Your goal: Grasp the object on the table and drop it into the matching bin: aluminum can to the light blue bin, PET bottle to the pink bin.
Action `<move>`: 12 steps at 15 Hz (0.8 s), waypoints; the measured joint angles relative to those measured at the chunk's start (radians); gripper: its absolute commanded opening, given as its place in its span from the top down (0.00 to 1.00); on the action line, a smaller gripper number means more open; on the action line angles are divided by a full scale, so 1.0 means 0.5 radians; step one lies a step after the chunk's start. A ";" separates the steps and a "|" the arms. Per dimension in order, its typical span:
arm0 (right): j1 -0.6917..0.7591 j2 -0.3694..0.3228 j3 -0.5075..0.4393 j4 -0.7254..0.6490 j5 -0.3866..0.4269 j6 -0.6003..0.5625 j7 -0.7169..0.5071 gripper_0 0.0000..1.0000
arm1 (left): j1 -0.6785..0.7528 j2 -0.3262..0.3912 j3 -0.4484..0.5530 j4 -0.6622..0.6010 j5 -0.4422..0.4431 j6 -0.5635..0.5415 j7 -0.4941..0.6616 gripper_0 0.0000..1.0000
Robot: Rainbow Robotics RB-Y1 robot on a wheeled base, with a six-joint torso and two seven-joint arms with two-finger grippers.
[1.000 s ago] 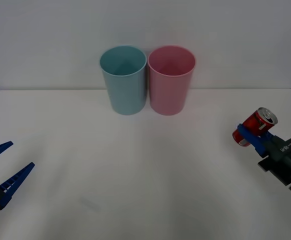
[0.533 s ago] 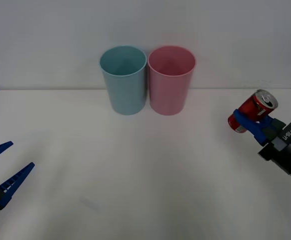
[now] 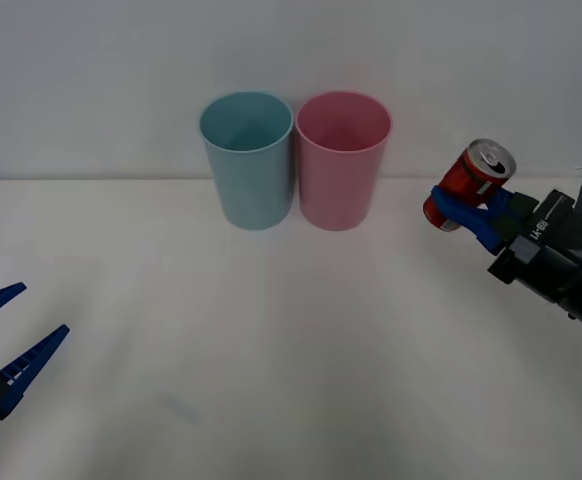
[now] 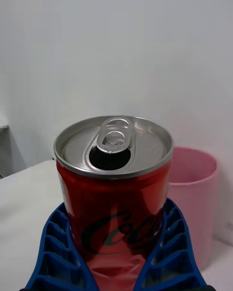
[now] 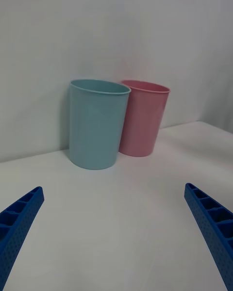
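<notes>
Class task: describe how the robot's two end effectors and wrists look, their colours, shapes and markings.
Both end effectors, left and right, have blue tapered fingers with ribbed, honeycomb-like cells. The right wrist housing is black and blocky with small white lettering.

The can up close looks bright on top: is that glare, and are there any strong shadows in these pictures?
Right wrist view: the can in the right claw has a soft sheen on its silver top, no harsh glare; the pink bin behind looks softer. Front view: light is even, with faint shadows on the table under both bins. Left wrist view: the blue bin casts a pale shadow.
</notes>
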 measured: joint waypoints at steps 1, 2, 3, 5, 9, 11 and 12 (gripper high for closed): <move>-0.072 -0.020 0.036 0.023 0.009 0.005 -0.011 1.00 | 0.000 0.000 0.000 0.000 0.000 0.000 0.000 0.00; -0.146 -0.039 0.064 0.056 0.040 0.004 -0.020 1.00 | 0.000 0.000 0.000 0.000 0.000 0.000 0.000 0.00; -0.231 -0.055 0.095 0.097 0.082 0.004 -0.028 1.00 | 0.000 0.000 0.000 0.000 0.000 0.000 0.000 0.00; -0.410 -0.089 0.178 0.212 0.132 0.004 -0.045 1.00 | 0.000 0.000 0.000 0.000 0.000 0.000 0.000 0.00; -0.757 -0.114 0.307 0.462 0.266 0.004 -0.107 1.00 | 0.000 0.000 0.000 0.000 0.000 0.000 0.000 0.00; -0.922 -0.112 0.367 0.588 0.350 0.004 -0.200 1.00 | 0.000 0.000 0.000 0.000 0.000 0.000 0.000 0.00; -1.008 -0.100 0.394 0.650 0.403 0.004 -0.268 1.00 | 0.000 0.000 0.000 0.000 0.000 0.000 0.000 0.00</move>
